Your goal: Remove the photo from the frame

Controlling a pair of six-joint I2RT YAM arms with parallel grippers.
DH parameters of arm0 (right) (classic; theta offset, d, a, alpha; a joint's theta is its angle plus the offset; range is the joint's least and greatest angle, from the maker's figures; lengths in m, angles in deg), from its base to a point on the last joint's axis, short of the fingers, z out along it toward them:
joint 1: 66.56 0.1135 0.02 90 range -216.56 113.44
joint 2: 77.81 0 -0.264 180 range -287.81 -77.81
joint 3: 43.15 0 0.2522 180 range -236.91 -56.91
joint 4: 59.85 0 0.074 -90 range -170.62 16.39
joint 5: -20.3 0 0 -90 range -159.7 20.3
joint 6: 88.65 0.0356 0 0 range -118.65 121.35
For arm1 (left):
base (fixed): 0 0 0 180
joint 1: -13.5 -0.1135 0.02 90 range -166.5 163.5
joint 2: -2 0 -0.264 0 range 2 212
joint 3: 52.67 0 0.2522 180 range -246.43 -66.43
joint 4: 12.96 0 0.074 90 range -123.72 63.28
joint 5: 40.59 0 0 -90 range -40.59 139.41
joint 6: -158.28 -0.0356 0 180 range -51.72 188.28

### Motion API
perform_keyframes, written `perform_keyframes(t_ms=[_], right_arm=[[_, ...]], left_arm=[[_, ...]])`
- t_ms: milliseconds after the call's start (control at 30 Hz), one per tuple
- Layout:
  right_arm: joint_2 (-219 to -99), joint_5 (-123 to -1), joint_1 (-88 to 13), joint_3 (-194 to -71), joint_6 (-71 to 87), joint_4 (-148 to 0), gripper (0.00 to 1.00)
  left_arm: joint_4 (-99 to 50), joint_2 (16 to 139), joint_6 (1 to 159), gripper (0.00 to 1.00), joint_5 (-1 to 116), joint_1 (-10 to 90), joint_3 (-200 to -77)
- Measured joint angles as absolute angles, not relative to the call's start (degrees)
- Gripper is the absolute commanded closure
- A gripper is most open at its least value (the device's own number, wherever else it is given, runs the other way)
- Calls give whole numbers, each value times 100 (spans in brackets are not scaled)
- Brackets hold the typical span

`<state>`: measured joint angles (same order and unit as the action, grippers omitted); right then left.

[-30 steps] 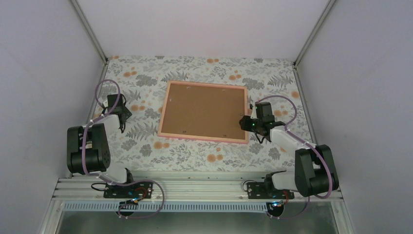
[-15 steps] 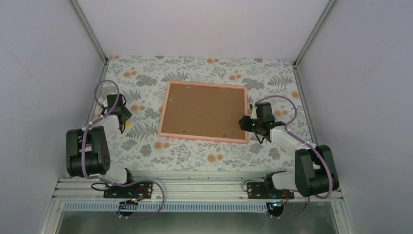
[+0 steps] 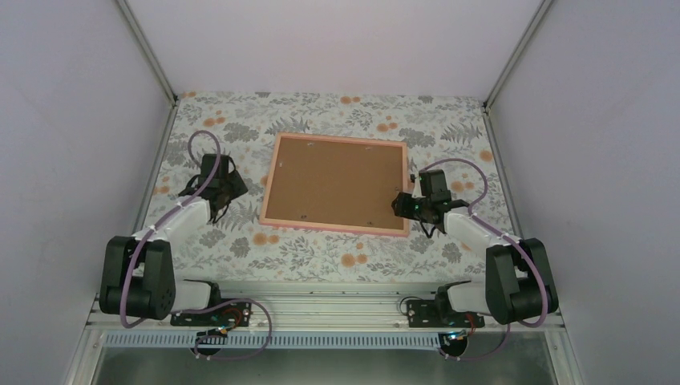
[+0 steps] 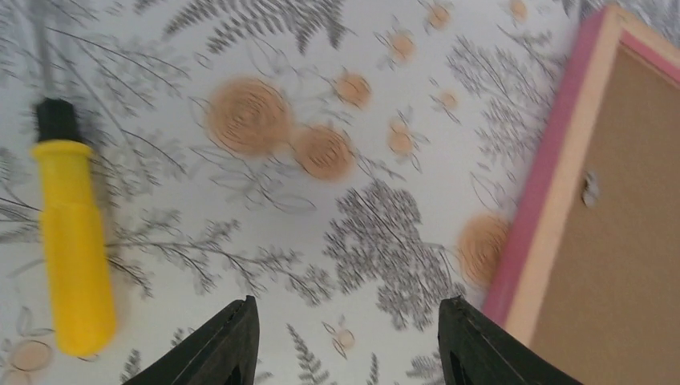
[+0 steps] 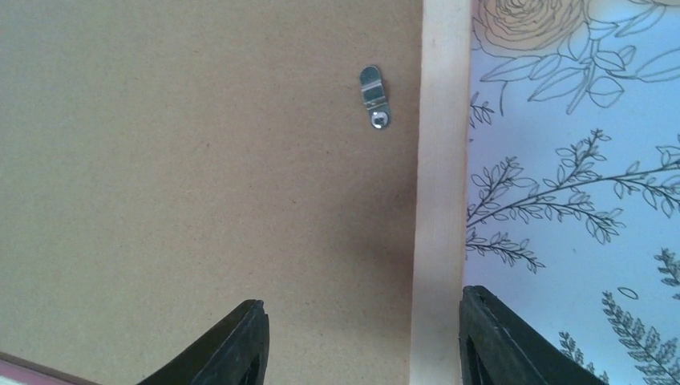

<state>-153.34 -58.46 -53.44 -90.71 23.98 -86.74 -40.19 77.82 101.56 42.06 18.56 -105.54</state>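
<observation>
The picture frame (image 3: pixel 333 228) lies face down in the middle of the table, pink rim around a brown backing board (image 3: pixel 337 180). The photo is hidden under the board. My left gripper (image 3: pixel 223 192) is open and empty, just left of the frame's left edge; the left wrist view shows its open gripper (image 4: pixel 349 303) over the cloth with the frame rim (image 4: pixel 553 184) to the right. My right gripper (image 3: pixel 398 204) is open over the frame's near right corner; in the right wrist view the gripper (image 5: pixel 361 303) straddles the pale frame rail (image 5: pixel 441 160), beside the board (image 5: pixel 200 160).
A yellow-handled screwdriver (image 4: pixel 72 241) lies on the floral cloth left of my left gripper. A small metal turn clip (image 5: pixel 374 98) sits on the board by the right rail, another clip (image 4: pixel 589 188) by the left rail. Grey walls enclose the table.
My left arm has swung right and forward, from the table's left edge to beside the frame's left rim. The right gripper has shifted only slightly left.
</observation>
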Motion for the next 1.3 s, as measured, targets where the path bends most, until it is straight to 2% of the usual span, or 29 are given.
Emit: perform_keyframes(t_ms=[333,767,1067,1300], right_arm=[[-15351,-6307,-5339,-9110,2512,-9004,29],[-16042,-6152,-5339,-9384,2517,-8829,28],[-16883,-5920,-5352,-10151,2390,-8702,28],[-17388,-6020,-5352,-10708,2213,-8696,23]], left_arm=[[-4207,7537,9926,40,5124,2337,-10032],[-3792,7963,9876,41,5886,2793,-9815],[-3623,8105,9913,46,6059,3025,-9811],[-3654,8103,9918,52,5989,3078,-9811]])
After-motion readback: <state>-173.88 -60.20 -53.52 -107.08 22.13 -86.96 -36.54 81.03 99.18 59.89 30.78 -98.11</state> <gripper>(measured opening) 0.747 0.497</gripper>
